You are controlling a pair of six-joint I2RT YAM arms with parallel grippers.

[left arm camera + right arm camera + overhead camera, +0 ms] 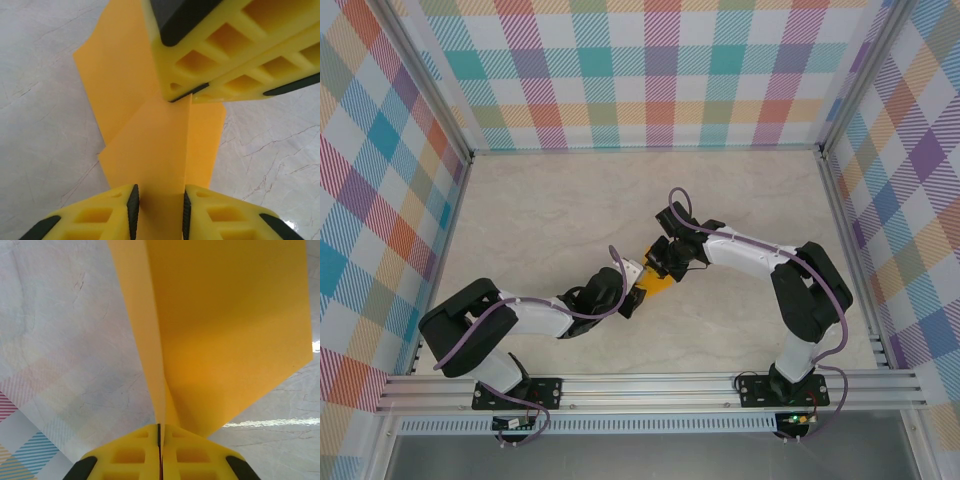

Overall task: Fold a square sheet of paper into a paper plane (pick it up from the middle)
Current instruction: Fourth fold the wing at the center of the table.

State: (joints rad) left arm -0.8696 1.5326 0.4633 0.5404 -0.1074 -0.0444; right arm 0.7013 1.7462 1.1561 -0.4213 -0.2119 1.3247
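Note:
The orange paper (pixel 656 284) is a creased wedge held just above the table centre, between the two grippers. My right gripper (pixel 667 264) is shut on its folded edge; in the right wrist view the jaws (pixel 160 432) meet on the crease and the paper (pixel 225 330) fans away from them. My left gripper (pixel 634 291) is open at the wedge's other end. In the left wrist view its fingers (pixel 159 210) stand apart on either side of a flat flap of the paper (pixel 150 145), and the right gripper's yellow fingers (pixel 215 50) pinch the far end.
The pale marble-look table (pixel 550 210) stretches around the arms. Checkered walls (pixel 640 70) with aluminium posts close off the back and both sides. A metal rail (pixel 650 385) runs along the near edge by the arm bases.

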